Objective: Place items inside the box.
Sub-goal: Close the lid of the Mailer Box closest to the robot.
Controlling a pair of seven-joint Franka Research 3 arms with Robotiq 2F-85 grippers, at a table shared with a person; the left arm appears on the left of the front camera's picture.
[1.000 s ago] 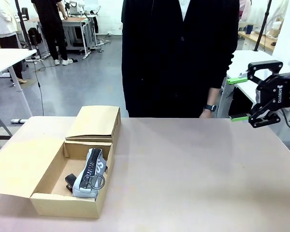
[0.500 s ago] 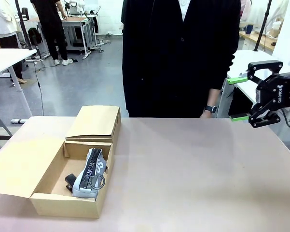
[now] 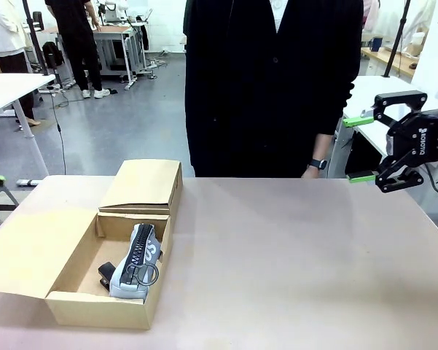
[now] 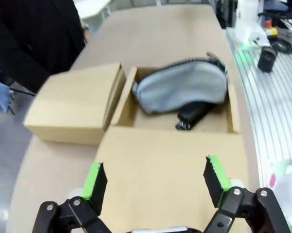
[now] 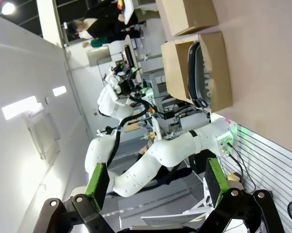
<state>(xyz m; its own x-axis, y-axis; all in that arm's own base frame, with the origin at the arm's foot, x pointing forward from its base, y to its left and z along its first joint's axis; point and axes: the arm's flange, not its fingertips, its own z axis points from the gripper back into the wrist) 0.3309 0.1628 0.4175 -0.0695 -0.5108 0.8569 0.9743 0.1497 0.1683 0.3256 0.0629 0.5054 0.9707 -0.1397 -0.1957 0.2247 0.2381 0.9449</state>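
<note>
The brown cardboard box [image 3: 95,309] lies at the table's left. It is open and holds a light grey pouch [image 3: 133,257], black-handled scissors [image 3: 142,275] on the pouch, and a black stapler [image 3: 106,275] beside it. A separate closed box stands behind the open one. In the left wrist view, my left gripper [image 4: 155,177] hangs open above the spread flap [image 4: 170,155], with the pouch [image 4: 182,90] and stapler [image 4: 194,116] beyond it. My right gripper [image 3: 359,149] stands open and empty above the table's far right edge; the right wrist view shows that gripper [image 5: 155,184] open too.
A person in black [image 3: 270,80] stands at the far side, one hand with a watch [image 3: 317,164] at the table edge. The open flap [image 3: 29,251] lies flat to the box's left. Bare tabletop [image 3: 291,262] stretches between the box and my right gripper.
A green pad of my left gripper has come into the front view at its left edge. The right arm, the box and its contents have not moved.
</note>
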